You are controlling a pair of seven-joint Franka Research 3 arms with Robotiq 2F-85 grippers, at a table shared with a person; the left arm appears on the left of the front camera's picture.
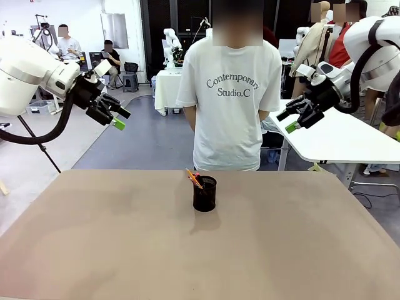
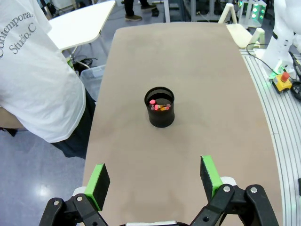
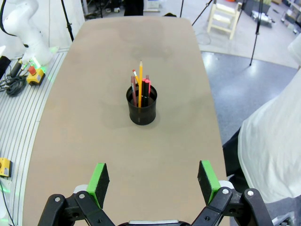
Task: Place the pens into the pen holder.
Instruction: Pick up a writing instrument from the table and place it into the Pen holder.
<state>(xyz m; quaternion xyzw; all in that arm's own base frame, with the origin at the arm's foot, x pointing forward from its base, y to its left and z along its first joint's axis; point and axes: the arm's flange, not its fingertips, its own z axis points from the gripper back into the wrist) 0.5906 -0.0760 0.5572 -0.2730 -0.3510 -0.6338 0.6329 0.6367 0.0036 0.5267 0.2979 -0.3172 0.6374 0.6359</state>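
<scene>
pens (image 3: 140, 87) all upright in pen holder (image 3: 141, 106) | light, stiff, slippery (pinch mid-shaft) | both jaws wide, holding nothing

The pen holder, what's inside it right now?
The pen holder holds the pens standing upright: one orange-yellow and pencil-like, the others dark red with black parts. Their lower ends and the cup's bottom are hidden by the mesh wall.
</scene>
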